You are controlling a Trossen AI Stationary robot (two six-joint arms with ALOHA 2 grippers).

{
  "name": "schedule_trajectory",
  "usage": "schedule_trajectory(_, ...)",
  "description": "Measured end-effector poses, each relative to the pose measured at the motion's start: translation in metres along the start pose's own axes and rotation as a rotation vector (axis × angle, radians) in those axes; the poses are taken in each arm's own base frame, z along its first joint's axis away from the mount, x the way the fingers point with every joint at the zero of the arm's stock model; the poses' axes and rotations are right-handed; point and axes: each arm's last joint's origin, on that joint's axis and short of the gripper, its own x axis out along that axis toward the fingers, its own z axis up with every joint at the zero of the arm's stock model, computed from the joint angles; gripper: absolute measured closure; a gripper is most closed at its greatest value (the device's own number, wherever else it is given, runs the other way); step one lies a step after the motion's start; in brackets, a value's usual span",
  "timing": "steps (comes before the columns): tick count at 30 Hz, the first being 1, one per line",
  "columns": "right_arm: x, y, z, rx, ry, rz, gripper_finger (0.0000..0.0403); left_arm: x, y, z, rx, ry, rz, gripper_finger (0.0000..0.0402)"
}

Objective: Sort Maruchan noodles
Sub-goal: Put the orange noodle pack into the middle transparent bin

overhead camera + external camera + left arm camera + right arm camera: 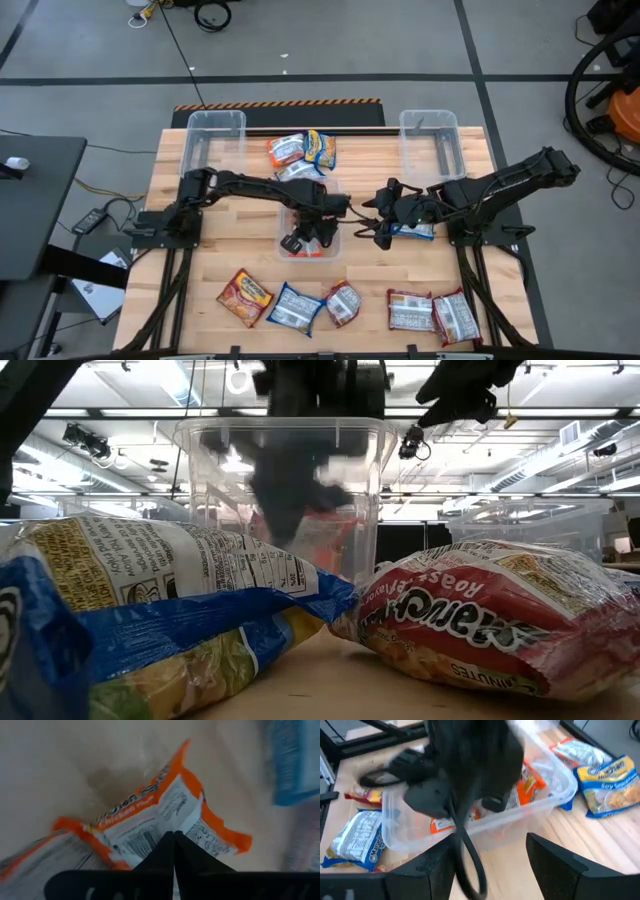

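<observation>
A clear bin (pixel 282 225) stands at the table's middle with orange Maruchan noodle packets (pixel 318 250) lying in it. My left gripper (pixel 297 241) reaches down into this bin, shut. In the left wrist view its tips (pixel 173 838) stand over the white label of an orange packet (pixel 150 820). My right gripper (pixel 383 228) hovers open to the right of the bin, beside a blue packet (pixel 420 232) that lies flat on the table. In the right wrist view my right gripper (pixel 495 855) points at the bin's wall (pixel 540 810). My left gripper comes from above, pointing steeply down, with its shut fingertips (pixel 165 845) over the white label (pixel 145 837) of the orange packet in the bin. I cannot tell whether they touch or pinch the packet.
Two more clear bins stand at the far left (pixel 215 125) and far right (pixel 430 130). Three packets (pixel 303 152) lie between them. Several packets, orange, blue and red (pixel 343 303), lie in a row along the near edge and fill the low view's foreground (pixel 470 620).
</observation>
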Motion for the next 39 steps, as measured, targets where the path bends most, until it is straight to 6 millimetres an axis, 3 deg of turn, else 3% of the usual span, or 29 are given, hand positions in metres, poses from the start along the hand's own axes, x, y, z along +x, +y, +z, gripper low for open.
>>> schedule_trajectory(3,-0.004,0.002,0.008,-0.048,-0.078,0.029,0.0163,-0.032,0.001,-0.003,-0.02,-0.045,-0.01,0.0398)
schedule_trajectory(11,-0.01,0.011,0.028,-0.207,-0.286,0.082,0.0163,-0.089,0.006,-0.031,-0.162,-0.132,-0.037,0.04)
schedule_trajectory(16,-0.009,0.016,0.027,-0.47,-0.31,0.119,0.0163,-0.118,0.01,-0.046,-0.284,-0.274,-0.064,0.04)
schedule_trajectory(20,-0.009,0.022,0.026,-0.636,-0.328,0.107,0.0163,-0.131,0.019,-0.054,-0.43,-0.365,-0.074,0.04)
schedule_trajectory(24,-0.003,0.032,0.019,-0.916,-0.327,0.065,0.0163,-0.139,0.031,-0.059,-0.578,-0.489,-0.146,0.0401)
schedule_trajectory(31,0.024,0.04,0.007,-1.3,-0.226,-0.105,0.0163,-0.152,0.045,-0.049,-0.68,-0.702,-0.259,0.0401)
schedule_trajectory(34,0.03,0.039,0.006,-1.392,-0.157,-0.251,0.0163,-0.154,0.045,-0.045,-0.708,-0.727,-0.274,0.0401)
schedule_trajectory(39,0.031,0.036,0.007,-1.455,-0.132,-0.282,0.018,-0.157,0.045,-0.036,-0.737,-0.777,-0.289,0.0401)
